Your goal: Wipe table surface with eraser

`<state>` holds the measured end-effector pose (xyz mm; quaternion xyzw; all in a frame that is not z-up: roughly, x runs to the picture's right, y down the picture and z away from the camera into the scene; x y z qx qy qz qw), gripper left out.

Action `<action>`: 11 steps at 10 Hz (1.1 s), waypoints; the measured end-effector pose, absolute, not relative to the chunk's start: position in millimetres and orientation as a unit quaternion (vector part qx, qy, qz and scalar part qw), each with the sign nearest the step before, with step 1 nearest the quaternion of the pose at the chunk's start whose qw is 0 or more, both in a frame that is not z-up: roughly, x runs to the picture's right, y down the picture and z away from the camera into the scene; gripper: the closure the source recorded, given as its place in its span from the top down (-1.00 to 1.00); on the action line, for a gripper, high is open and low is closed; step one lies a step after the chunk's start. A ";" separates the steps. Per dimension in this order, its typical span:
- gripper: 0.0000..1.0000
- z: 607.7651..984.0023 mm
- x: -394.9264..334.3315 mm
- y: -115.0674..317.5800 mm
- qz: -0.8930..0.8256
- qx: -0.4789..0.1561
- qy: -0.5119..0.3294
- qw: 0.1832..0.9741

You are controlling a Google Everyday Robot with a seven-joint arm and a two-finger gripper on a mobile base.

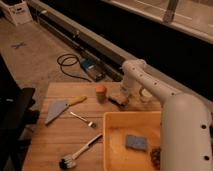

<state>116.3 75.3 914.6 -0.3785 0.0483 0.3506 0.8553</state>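
Observation:
The table surface (65, 135) is a light-brown wooden plank top that fills the lower left. The eraser (116, 100), a small block with a pale top and dark underside, lies on the wood near the far edge, just beyond the yellow tub. My gripper (123, 98) points down at the end of the white arm (150, 87) and is shut on the eraser's right end, holding it against the table. The fingertips are partly hidden behind the wrist.
A yellow tub (112, 150) at front right holds a blue sponge (135, 142) and a dark object (156, 157). On the wood lie an orange-capped jar (101, 92), a grey scraper (56, 111), a fork (83, 120) and a black-headed brush (75, 156). A cable (67, 62) lies on the floor behind the table.

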 end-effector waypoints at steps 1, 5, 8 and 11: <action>-1.00 908.3 113.2 78.3 0.346 -0.382 0.046 0.856; -1.00 896.0 134.5 84.8 0.344 -0.383 0.071 0.854; -1.00 912.5 165.7 72.5 0.367 -0.358 0.100 0.853; -1.00 929.6 156.7 58.6 0.372 -0.346 0.090 0.856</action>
